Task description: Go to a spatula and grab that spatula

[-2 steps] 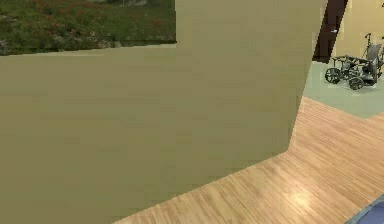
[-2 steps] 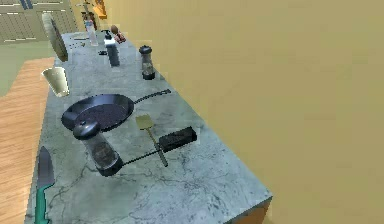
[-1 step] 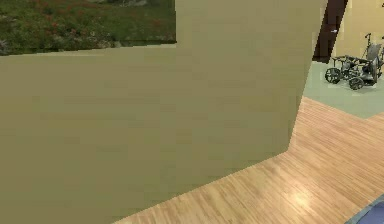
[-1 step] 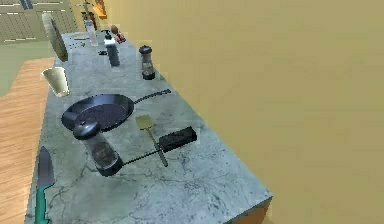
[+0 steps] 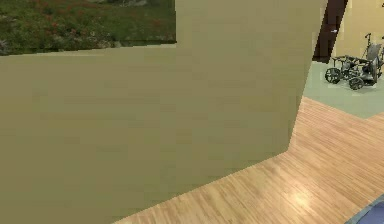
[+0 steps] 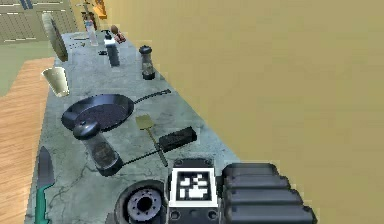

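In the arm side view, a spatula lies flat on a grey-green countertop. Its pale yellow blade points away and its dark handle runs toward the picture's bottom. The arm's white marker square sits at the bottom edge, just below the spatula's handle end. Left of the square is the gripper's dark round body. I cannot make out its far end, so I cannot tell whether it holds anything.
On the counter stand a black frying pan, a dark-lidded jar, a black long-handled utensil, a pepper mill and a pale cup. A yellow wall backs the counter. The forward view has an olive wall, wood floor and a wheelchair.
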